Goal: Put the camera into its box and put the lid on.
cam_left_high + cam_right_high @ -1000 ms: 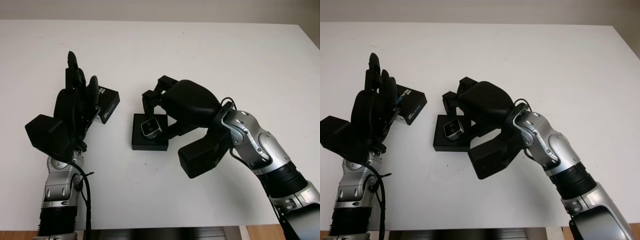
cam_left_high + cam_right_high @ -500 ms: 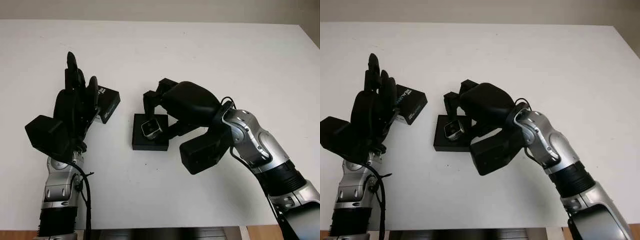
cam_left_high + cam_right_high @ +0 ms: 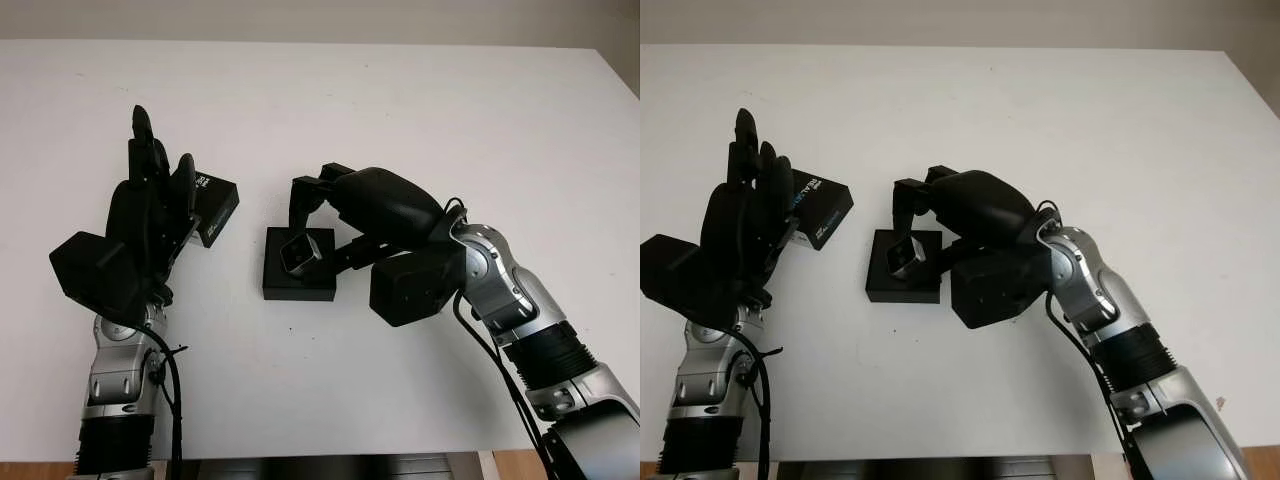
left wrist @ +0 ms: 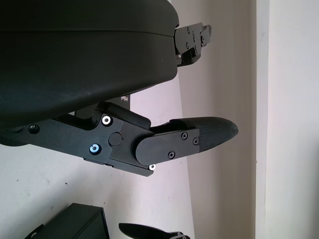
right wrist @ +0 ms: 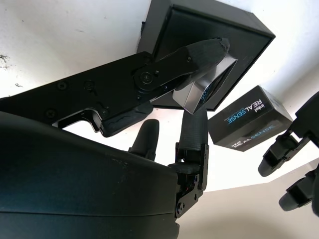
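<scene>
The black box base (image 3: 285, 283) lies open on the white table, left of centre. My right hand (image 3: 303, 232) reaches over it from the right, shut on the small silver camera (image 3: 299, 253), which is tilted just above or inside the base. In the right wrist view the camera (image 5: 202, 92) is pinched between a finger and the thumb over the box (image 5: 244, 35). The black lid (image 3: 214, 206), printed RealSense, lies left of the box. My left hand (image 3: 152, 175) stands upright and open beside the lid, hiding its near end.
The white table (image 3: 450, 110) stretches wide behind and to the right of both hands. Its front edge (image 3: 330, 455) runs close to the arms. Nothing else stands on it.
My right wrist has rolled, and the hand has turned over the box, tipping the camera more steeply. The left hand and the lid have stayed where they were.
</scene>
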### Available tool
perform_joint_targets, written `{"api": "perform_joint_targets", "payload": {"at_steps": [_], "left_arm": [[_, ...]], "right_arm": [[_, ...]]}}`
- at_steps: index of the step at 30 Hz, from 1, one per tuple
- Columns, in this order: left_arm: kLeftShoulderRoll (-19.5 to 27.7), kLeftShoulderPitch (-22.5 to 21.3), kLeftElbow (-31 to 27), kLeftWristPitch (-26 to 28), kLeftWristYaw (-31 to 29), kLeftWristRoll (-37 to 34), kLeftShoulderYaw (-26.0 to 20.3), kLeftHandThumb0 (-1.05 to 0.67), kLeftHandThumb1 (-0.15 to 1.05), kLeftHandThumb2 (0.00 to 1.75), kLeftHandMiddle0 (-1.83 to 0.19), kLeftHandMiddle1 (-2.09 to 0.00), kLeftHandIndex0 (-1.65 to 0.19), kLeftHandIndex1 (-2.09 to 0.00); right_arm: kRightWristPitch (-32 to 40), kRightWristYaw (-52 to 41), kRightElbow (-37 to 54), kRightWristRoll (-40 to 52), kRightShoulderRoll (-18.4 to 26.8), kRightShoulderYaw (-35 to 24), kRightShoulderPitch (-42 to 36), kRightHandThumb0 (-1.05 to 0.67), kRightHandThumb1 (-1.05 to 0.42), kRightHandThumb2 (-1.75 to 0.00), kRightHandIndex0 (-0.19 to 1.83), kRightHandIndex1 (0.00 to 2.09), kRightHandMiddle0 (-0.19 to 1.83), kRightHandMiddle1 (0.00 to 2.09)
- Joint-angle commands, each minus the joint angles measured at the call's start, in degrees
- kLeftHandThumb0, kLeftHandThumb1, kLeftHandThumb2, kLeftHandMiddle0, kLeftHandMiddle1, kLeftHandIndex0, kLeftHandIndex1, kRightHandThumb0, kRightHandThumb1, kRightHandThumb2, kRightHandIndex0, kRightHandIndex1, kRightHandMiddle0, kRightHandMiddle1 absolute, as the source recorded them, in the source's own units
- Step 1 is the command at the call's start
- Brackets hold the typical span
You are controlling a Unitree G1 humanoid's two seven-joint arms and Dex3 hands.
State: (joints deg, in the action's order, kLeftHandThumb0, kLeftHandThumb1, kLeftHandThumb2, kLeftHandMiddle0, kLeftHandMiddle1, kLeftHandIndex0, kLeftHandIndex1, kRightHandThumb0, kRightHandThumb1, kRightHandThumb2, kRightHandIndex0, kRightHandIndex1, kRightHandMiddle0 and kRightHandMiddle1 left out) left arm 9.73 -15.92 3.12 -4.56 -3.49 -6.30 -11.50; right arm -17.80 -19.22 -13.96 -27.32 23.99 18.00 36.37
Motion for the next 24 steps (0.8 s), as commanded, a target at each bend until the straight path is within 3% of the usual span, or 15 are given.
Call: {"api": "perform_joint_targets", "payload": {"at_steps": [1,24], "left_arm": [[0.50,0.17,-0.88,-0.42,0.00,0.19,-0.05,-0.61,1.05,0.57,0.19,0.00,0.19,0.00],[0.84,0.13,-0.75,-0.69,0.12,1.02,0.12,-0.60,1.05,0.58,0.19,0.00,0.19,0.00]], "right_arm": [[-0.61,0.67,-0.41,1.36,-0.44,-1.06,-0.09,-0.40,-0.99,-0.05,0.06,1.37,0.37,1.70],[3.22,-0.11,1.54,8.96,-2.99,-4.26,-2.06,-0.38,-0.99,-0.06,0.03,1.32,0.30,1.80]]}}
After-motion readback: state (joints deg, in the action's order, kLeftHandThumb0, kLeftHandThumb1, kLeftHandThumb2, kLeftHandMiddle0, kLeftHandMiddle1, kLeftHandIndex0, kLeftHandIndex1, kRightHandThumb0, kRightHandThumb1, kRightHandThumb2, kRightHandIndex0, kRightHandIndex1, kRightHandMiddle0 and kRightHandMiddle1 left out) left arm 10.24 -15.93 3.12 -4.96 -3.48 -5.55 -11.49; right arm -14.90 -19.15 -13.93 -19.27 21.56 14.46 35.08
